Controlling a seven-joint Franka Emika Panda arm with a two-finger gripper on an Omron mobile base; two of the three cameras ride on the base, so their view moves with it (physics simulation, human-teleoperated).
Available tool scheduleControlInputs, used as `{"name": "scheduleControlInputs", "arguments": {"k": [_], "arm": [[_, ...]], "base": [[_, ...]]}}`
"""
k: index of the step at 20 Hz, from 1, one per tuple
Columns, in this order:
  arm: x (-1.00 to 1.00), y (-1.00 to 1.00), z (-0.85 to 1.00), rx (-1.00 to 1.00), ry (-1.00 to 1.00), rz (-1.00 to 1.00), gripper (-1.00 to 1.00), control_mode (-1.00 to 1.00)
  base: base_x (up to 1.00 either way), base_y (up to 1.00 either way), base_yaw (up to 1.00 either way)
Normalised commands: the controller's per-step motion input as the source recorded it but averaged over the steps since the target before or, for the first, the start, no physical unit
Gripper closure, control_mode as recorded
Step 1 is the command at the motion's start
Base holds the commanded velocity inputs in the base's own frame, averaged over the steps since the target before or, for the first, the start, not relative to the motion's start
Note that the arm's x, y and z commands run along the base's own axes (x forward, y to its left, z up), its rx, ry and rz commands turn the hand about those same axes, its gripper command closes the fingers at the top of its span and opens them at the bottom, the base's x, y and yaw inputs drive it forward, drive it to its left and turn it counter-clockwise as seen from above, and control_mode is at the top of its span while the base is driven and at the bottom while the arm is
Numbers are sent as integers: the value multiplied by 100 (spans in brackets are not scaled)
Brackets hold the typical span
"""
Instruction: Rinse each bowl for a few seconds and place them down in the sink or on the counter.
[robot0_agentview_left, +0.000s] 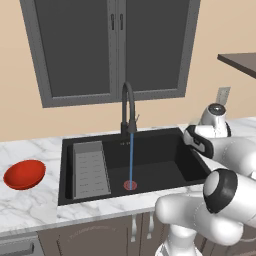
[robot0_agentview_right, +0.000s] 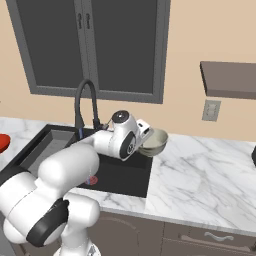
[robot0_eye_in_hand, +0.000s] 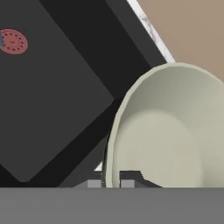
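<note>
We see our gripper (robot0_eye_in_hand: 111, 183) clamped on the rim of the grey-beige bowl (robot0_eye_in_hand: 170, 131), one fingertip on either side of the wall at about 6 o'clock in the hand view. The bowl's pale cream inside spreads from the centre out to 3 o'clock, tilted towards us. In the right base view the same bowl (robot0_agentview_right: 154, 141) hangs off the gripper (robot0_agentview_right: 145, 137) over the right-hand edge of the sink (robot0_agentview_right: 125, 175), just where black basin meets the counter (robot0_agentview_right: 200, 170).

From the left base view, a thin blue stream of water (robot0_agentview_left: 131, 157) falls from the black tap (robot0_agentview_left: 128, 107) straight onto the red drain (robot0_agentview_left: 130, 185). The grey ribbed tray (robot0_agentview_left: 91, 169) lies in the sink's left part, at 9 o'clock from the drain. The red bowl (robot0_agentview_left: 24, 174) sits upright on the marble at 9 o'clock of the sink, apart from its rim.
</note>
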Motion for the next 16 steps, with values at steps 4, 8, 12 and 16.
{"name": "scheduleControlInputs", "arguments": {"k": [4,8,12,16], "arm": [[0,-32,0,0,0,-7,100,-100],[2,-27,0,0,0,-6,100,-100],[9,-18,-1,1,1,-4,100,-100],[13,-7,-8,3,2,-2,100,-100]], "base": [[0,0,0],[0,0,0],[0,0,0],[0,0,0]]}}
